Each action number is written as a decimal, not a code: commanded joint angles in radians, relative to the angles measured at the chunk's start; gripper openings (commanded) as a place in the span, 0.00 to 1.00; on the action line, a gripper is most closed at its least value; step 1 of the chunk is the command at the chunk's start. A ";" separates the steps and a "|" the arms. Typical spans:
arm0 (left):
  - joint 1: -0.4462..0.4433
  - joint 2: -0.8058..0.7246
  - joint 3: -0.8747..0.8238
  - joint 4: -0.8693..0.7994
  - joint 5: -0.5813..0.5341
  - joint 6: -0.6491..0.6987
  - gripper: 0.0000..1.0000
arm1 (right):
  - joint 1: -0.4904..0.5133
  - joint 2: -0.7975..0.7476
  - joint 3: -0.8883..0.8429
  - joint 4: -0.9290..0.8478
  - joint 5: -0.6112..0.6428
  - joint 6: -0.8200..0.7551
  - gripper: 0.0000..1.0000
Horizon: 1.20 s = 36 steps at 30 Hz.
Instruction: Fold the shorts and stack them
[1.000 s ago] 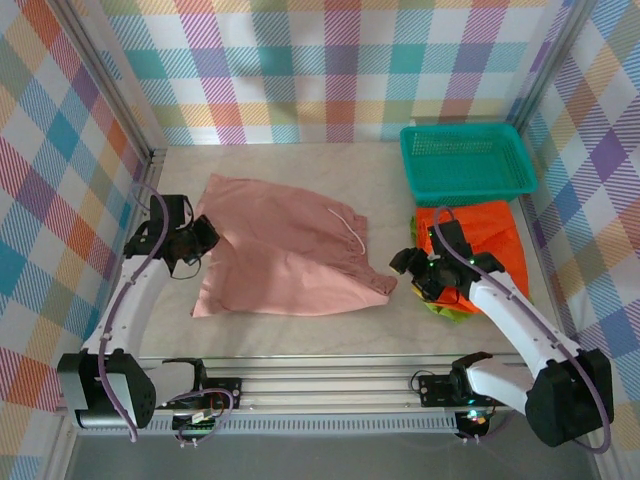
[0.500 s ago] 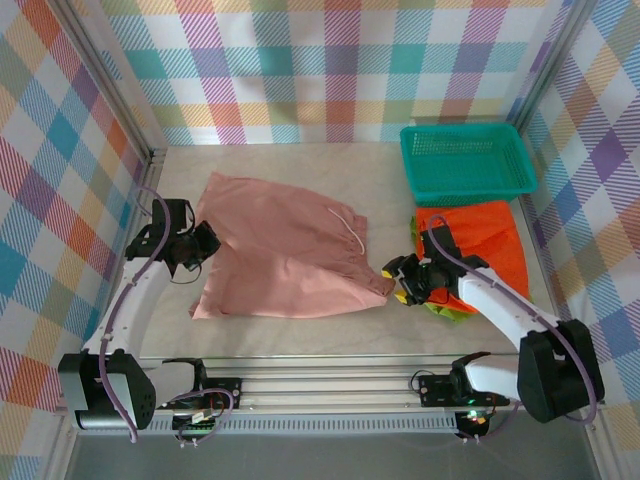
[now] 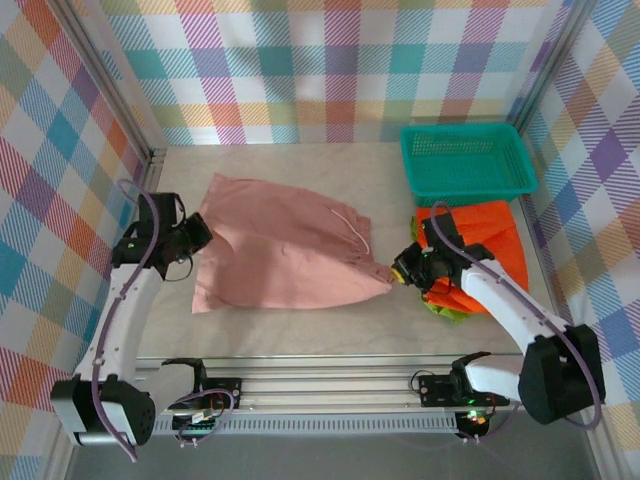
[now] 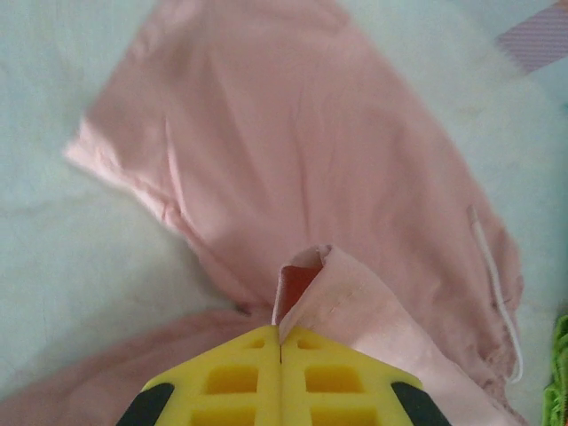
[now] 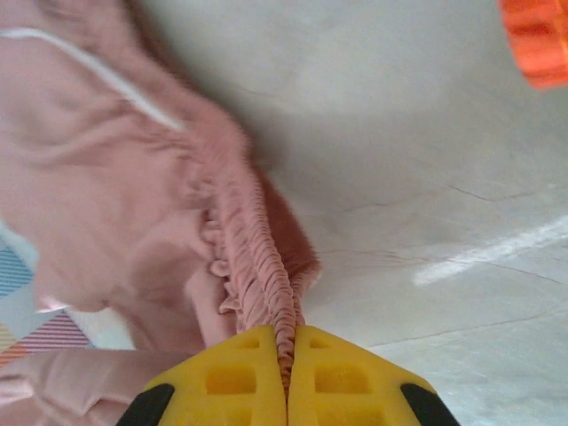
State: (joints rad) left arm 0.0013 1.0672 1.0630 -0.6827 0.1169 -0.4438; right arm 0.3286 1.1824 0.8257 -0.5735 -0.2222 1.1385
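- Right gripper (image 3: 396, 271), off the pink shorts (image 3: 285, 245) a second ago, now clamps their waistband corner.
- Left gripper (image 3: 197, 236) pinches the opposite edge; folding judged ready.

- The top external camera is mounted above and behind the robot. It faces down and forward and covers the whole table (image 3: 300, 325), from the near rail to the checked back wall (image 3: 340, 70) and the teal basket (image 3: 466, 160).
- The left wrist camera sits just behind the left gripper (image 4: 281, 333). It looks along the yellow fingers from close range, down onto the pink shorts (image 4: 293, 142).
- The right wrist camera sits just behind the right gripper (image 5: 286, 335). It views the gathered waistband (image 5: 257, 257) and the bare table beyond from very close.
- All three views share the pink shorts and their white drawstring (image 3: 355, 232).
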 commanded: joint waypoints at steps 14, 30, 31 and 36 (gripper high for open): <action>0.012 -0.168 0.335 -0.139 -0.183 0.156 0.00 | 0.003 -0.053 0.418 -0.396 0.074 -0.250 0.00; 0.012 0.165 0.409 -0.025 -0.151 0.164 0.00 | 0.002 0.189 0.535 -0.374 0.064 -0.326 0.00; 0.012 0.207 0.422 -0.012 -0.147 0.163 0.00 | 0.000 0.210 0.542 -0.370 0.068 -0.328 0.00; 0.014 0.412 0.512 0.038 -0.114 0.156 0.00 | -0.007 0.307 0.572 -0.344 0.090 -0.341 0.00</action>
State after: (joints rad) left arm 0.0082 1.4307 1.5024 -0.7200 -0.0154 -0.2974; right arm 0.3283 1.4574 1.3556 -0.9306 -0.1570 0.8276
